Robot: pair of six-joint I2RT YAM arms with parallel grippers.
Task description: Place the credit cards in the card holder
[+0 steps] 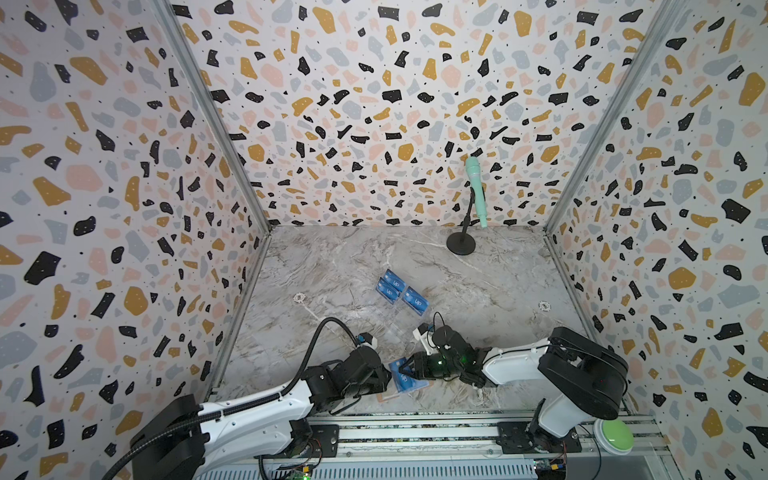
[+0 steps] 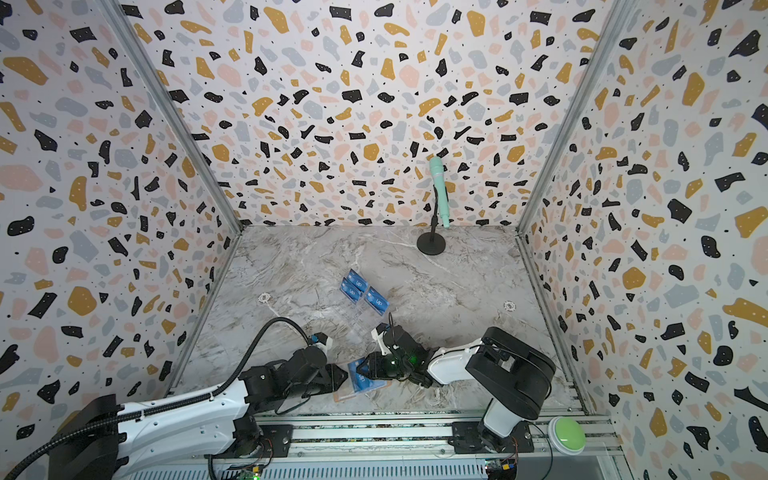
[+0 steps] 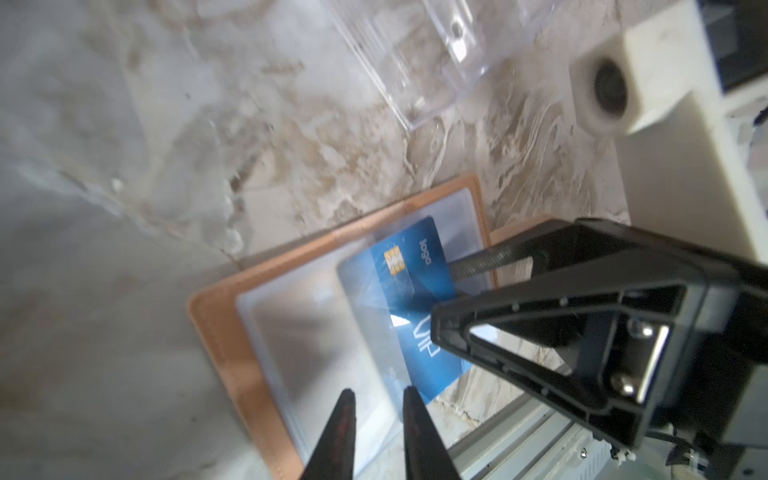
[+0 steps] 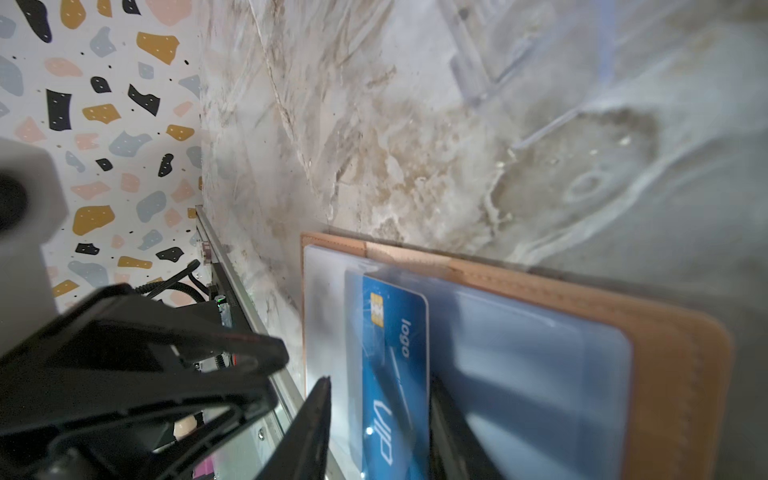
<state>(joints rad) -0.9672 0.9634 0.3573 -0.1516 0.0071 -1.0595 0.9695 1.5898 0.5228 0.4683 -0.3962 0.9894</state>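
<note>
Wrist cams show you blue card [image 4: 399,332] part-sleeved in card holder [image 3: 212,332]. L pincer [image 3: 378,390] ajar, R pincer [image 4: 380,380] wider, both empty.

a grey-white marbled tabletop [image 1: 332,266] fills the floor of the booth. near its back edge, right of centre, stands the round black base of a microphone stand [image 1: 461,243]. a clear acrylic stand [image 1: 386,320] sits about mid-surface. the salmon card holder [image 3: 235,345] lies open and flat near the front edge. two small white ring marks [image 1: 299,297] sit well apart, left and right.
</note>
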